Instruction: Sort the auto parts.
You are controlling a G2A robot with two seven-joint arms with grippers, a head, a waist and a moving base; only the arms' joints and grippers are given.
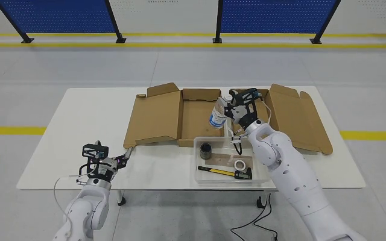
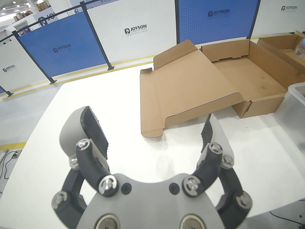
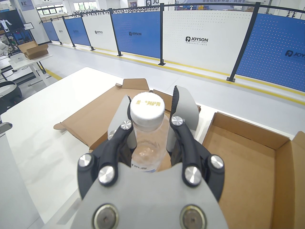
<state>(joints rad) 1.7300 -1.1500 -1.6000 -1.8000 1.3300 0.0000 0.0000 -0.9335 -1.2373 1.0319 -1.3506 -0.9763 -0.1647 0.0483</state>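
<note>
Clear plastic with a white cap, the bottle [image 3: 147, 129] sits clamped between the fingers of the right gripper [image 3: 151, 95], held above the open cardboard box [image 1: 193, 120]. Just beside the box's near edge stands a transparent bin [image 1: 199, 175] holding a dark cylindrical part [image 1: 205, 150], a white ring [image 1: 240, 164] and a black-and-yellow tool [image 1: 226, 172]. Off the box's near left corner, close to it, the left gripper [image 2: 147, 115] hangs over the white table [image 1: 72, 132], fingers spread wide and holding nothing.

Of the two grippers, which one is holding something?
The right gripper: its jaws are shut on a clear bottle with a white cap. The left gripper is open and empty above the table.
</note>
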